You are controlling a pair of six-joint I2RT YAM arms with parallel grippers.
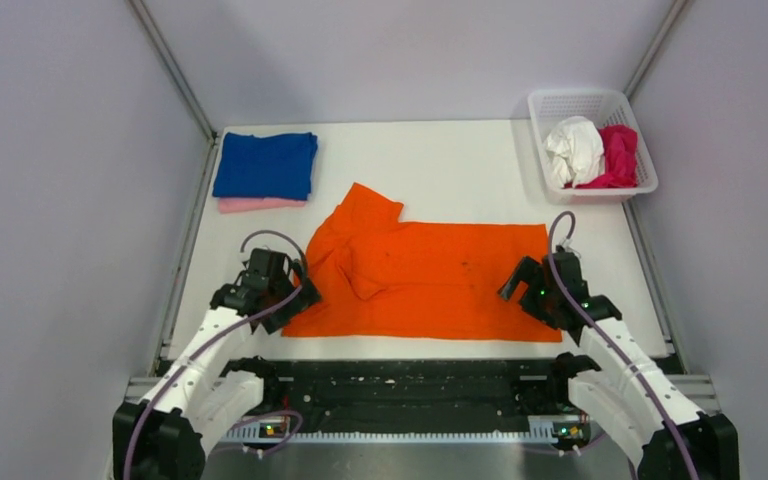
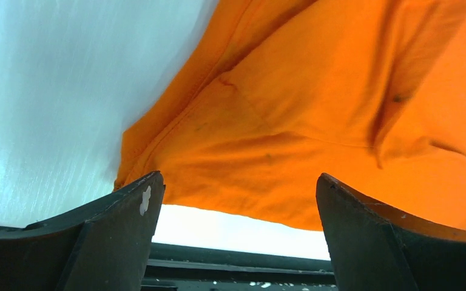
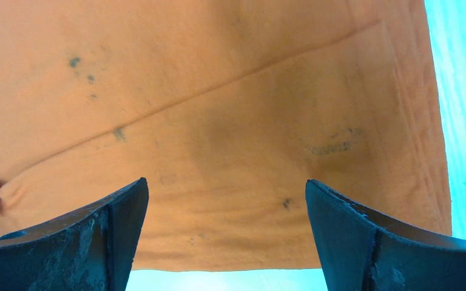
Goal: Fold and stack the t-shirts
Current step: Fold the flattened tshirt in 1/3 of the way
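Orange t-shirt [image 1: 430,280] was seen spread across the middle of the table [image 1: 440,160], running from left to right. Its right part was laid flat, while its left part was rumpled, with one corner pointing toward the far side. The left gripper [image 1: 297,287] was positioned at the shirt's left edge with its jaws spread wide, and nothing was held between them. In the left wrist view, creased orange cloth and a strip of bare table were framed between the two dark fingers [image 2: 118,227]. The right gripper [image 1: 518,285] was placed over the shirt's right end near the hem, likewise spread wide and gripping nothing. In the right wrist view, a long crease and a few small dark spots were shown on the cloth. Whether either gripper was touching the fabric could not be told.

A folded blue t-shirt [image 1: 265,165] was stacked on a pink t-shirt [image 1: 260,204] at the far left corner. A white t-shirt [image 1: 573,150] and a magenta t-shirt [image 1: 617,155] were bundled, unfolded, inside the white basket [image 1: 580,98] at the far right.
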